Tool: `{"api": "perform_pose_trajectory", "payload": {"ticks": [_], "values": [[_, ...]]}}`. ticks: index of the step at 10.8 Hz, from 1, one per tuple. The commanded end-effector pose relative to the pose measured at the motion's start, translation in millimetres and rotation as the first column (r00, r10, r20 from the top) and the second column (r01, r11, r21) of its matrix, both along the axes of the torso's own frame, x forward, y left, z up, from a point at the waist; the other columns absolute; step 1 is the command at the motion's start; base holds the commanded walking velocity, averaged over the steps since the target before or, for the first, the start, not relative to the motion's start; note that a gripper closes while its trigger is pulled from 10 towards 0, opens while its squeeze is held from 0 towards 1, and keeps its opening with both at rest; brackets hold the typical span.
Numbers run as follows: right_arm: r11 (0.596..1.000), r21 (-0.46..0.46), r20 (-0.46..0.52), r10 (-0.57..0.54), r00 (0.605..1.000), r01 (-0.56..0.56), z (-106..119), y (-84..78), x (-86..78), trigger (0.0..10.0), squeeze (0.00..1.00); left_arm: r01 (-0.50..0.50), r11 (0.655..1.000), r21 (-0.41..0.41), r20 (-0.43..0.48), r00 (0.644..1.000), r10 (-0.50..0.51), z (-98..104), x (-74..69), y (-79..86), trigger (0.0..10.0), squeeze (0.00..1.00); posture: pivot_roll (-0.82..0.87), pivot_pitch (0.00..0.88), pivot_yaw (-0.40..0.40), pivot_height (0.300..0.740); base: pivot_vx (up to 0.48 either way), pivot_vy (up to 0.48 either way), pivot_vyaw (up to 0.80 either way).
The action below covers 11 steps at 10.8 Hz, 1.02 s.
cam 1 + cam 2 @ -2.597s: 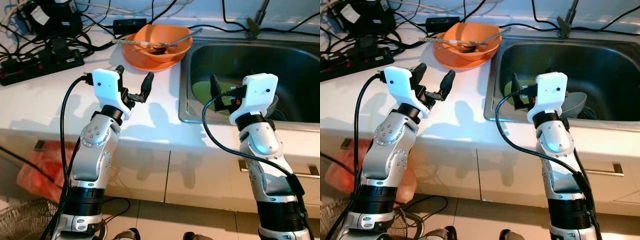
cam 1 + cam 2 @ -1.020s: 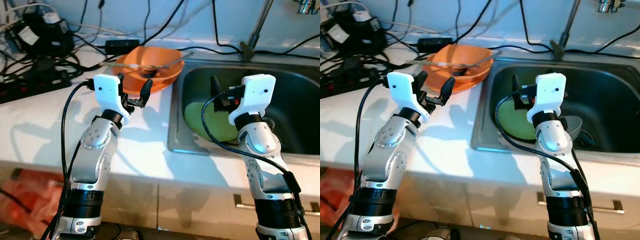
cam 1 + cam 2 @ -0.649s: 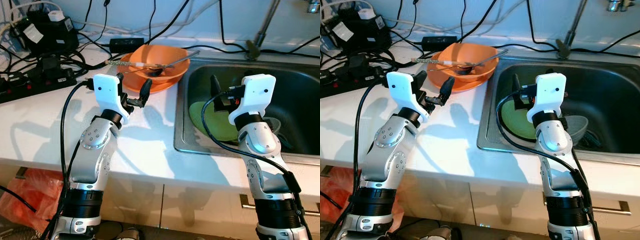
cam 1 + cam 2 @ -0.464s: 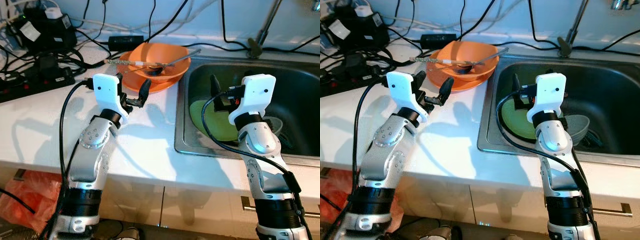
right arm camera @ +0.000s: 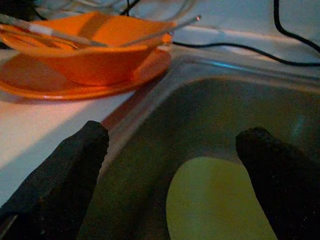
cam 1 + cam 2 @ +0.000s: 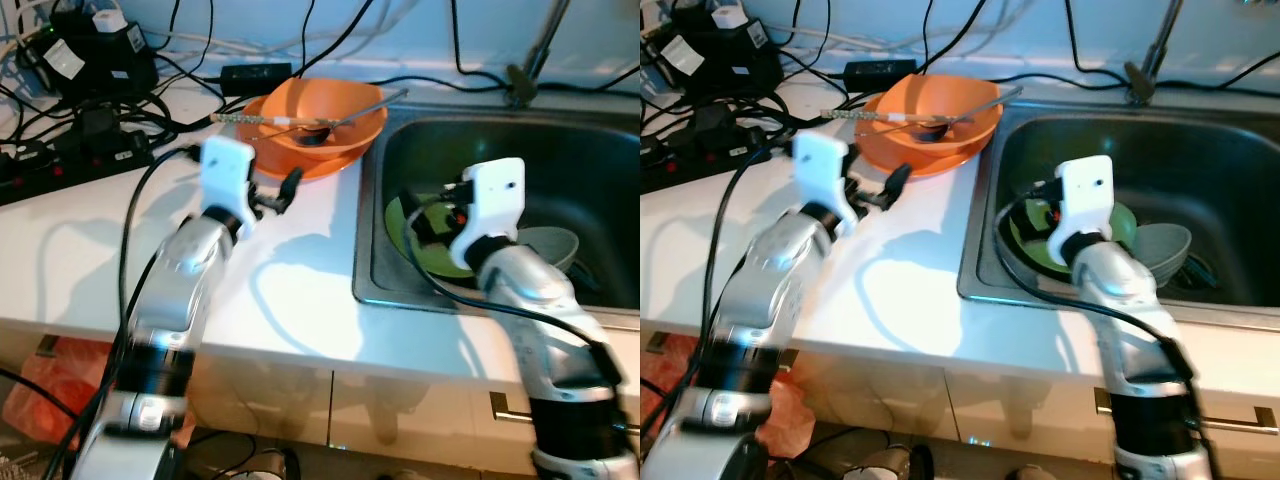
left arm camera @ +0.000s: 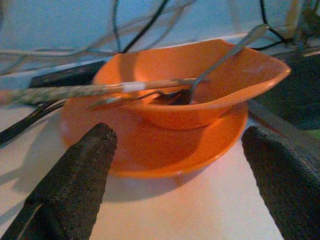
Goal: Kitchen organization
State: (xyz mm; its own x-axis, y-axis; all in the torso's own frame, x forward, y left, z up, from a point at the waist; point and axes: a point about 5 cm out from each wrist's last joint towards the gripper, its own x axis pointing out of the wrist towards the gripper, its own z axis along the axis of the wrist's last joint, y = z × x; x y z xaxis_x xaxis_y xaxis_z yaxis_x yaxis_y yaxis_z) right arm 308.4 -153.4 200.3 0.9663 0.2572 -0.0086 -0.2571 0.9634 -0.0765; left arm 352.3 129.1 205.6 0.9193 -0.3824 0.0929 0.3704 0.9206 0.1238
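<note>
Above the white countertop [image 6: 290, 290], my left gripper [image 6: 272, 195] hovers with fingers spread, empty, just short of the orange plastic bowl [image 7: 200, 82] that sits on a matching orange plate [image 7: 165, 145] and holds a metal spoon [image 7: 220, 57]. My right gripper [image 5: 175, 165], also released, hangs over the steel sink [image 6: 1230, 150] above a green plate [image 5: 215, 205].

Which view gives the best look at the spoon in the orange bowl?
The left wrist view: the spoon lies in the orange bowl, handle running up past the rim. Both eye views show it small and from above. The right wrist view catches just the handle over the rim.
</note>
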Motion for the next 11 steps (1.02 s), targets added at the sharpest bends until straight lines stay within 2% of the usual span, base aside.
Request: {"api": "perform_pose_trajectory", "payload": {"ticks": [1,3,6,7,8,9,11], "values": [[1.000,0.003,-0.024,0.012,1.000,-0.012,-1,-0.9,-4.9,10.0,0.00,0.025,0.999,0.019,-0.020,0.999,-0.025,-2,2.1,-4.2,10.0,0.00,0.01,0.181,0.065,0.740,0.000,0.000,0.00],[0.999,0.013,-0.058,0.052,0.997,-0.051,3,1.7,-12.0,10.0,0.00,0.117,0.991,0.063,-0.055,0.992,-0.113,-10,7.5,-19.4,10.0,0.00,0.00,0.194,0.085,0.740,0.000,0.000,0.00],[0.987,-0.001,-0.043,0.161,0.986,-0.161,15,8.6,-21.8,10.0,0.00,0.160,0.978,0.131,-0.061,0.986,-0.153,-8,22.2,-18.3,10.0,0.00,-0.01,0.196,0.097,0.740,0.000,0.000,0.00],[0.966,0.036,-0.044,0.259,0.965,-0.258,21,18.8,-30.2,10.0,0.00,0.147,0.978,0.151,-0.047,0.989,-0.141,-1,30.0,-12.5,10.0,0.00,-0.01,0.194,0.098,0.740,0.000,0.000,0.00],[0.952,0.030,-0.057,0.305,0.951,-0.303,21,22.0,-34.4,10.0,0.00,0.142,0.977,0.160,-0.038,0.990,-0.138,3,32.8,-10.4,10.0,0.00,-0.01,0.194,0.097,0.740,0.000,0.000,0.00],[0.914,0.037,-0.070,0.405,0.912,-0.403,21,27.6,-43.0,10.0,0.00,0.126,0.977,0.173,-0.037,0.992,-0.121,6,37.7,-5.7,10.0,0.00,-0.01,0.193,0.096,0.740,0.000,0.000,0.00],[0.859,0.026,-0.056,0.513,0.857,-0.512,23,34.1,-56.3,10.0,0.00,0.116,0.973,0.200,-0.049,0.993,-0.108,3,43.0,-0.9,10.0,0.00,-0.02,0.191,0.093,0.740,0.000,0.000,0.00]]}}
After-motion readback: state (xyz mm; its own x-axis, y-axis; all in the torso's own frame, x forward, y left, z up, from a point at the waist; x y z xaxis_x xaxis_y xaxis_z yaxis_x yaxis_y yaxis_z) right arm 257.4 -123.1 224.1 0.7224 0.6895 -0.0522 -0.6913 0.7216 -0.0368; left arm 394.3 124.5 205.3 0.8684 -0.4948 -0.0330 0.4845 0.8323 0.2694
